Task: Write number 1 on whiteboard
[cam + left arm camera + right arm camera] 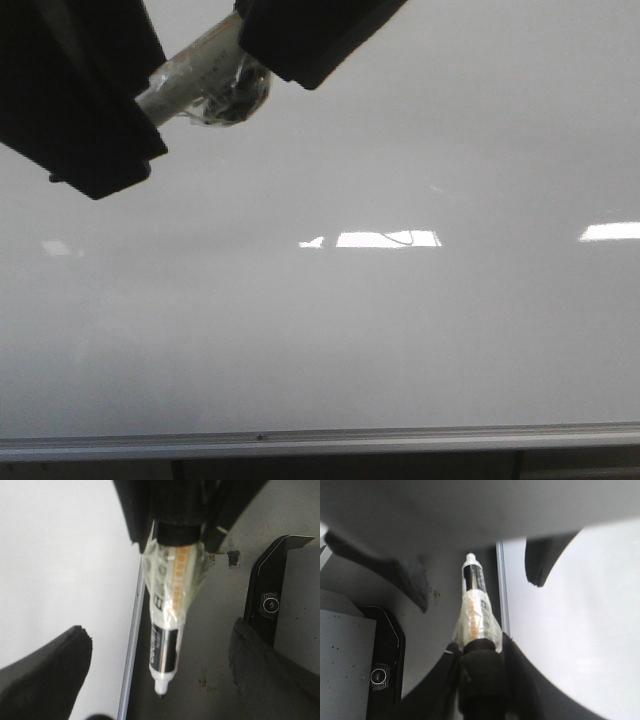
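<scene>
The whiteboard fills the front view, with its silver rail along the bottom. I see no black stroke of the number 1 on it, only bright reflections. My right gripper is shut on the tape-wrapped end of a black-and-white marker. In the left wrist view the marker hangs tip-first beside the board's rail, over dark ground. My left gripper is open, its fingers wide on either side of the marker tip without touching it. In the front view the marker runs between two black fingers.
A black device with a round metal fitting stands beside a grey box off the board's edge; it also shows in the right wrist view. The dark grey ground lies next to the rail.
</scene>
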`<state>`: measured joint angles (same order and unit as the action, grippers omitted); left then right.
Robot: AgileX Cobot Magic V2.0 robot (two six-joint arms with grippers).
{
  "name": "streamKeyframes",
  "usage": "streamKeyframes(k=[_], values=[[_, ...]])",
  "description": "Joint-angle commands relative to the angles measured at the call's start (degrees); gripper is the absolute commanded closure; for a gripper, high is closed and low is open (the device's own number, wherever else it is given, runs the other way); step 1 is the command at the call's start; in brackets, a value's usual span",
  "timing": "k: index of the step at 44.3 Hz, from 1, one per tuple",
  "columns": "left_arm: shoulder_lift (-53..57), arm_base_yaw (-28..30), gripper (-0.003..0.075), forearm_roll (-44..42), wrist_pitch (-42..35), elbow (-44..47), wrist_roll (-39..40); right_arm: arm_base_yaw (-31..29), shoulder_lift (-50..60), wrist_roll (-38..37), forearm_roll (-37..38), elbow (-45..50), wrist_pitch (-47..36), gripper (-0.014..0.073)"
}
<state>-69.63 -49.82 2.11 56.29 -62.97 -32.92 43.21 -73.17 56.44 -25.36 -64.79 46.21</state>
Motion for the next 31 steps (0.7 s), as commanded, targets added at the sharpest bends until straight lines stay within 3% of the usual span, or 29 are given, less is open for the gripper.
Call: streamKeyframes(k=[1, 12, 18, 23, 31], values=[[3.23, -0.18, 0.0146, 0.07, -0.9, -1.84, 2.18, -1.62, 2.48, -2.61, -0.04, -2.11, -1.22, 0.0571], [9.04, -0.18, 0.0146, -1.72, 1.01, -1.73, 8.76, -12.2, 7.22, -15.18, 8.56, -2.11, 7.88, 0.0571], [11.68, 2.42, 0.0146, -3.92, 1.01, -1.73, 14.08, -20.29, 10.79, -29.99, 14.69, -2.11, 11.95, 0.0571], [12.78, 10.01, 0.0146, -3.66, 0.7, -1.63, 17.3, -27.79, 14.39, -43.9, 20.14, -1.45, 13.8, 0.0571], [12.89, 24.74, 0.0146, -2.11, 0.95, -1.63, 24.55, -36.43, 20.28, -53.13, 23.77, 2.58, 13.66, 0.0571]])
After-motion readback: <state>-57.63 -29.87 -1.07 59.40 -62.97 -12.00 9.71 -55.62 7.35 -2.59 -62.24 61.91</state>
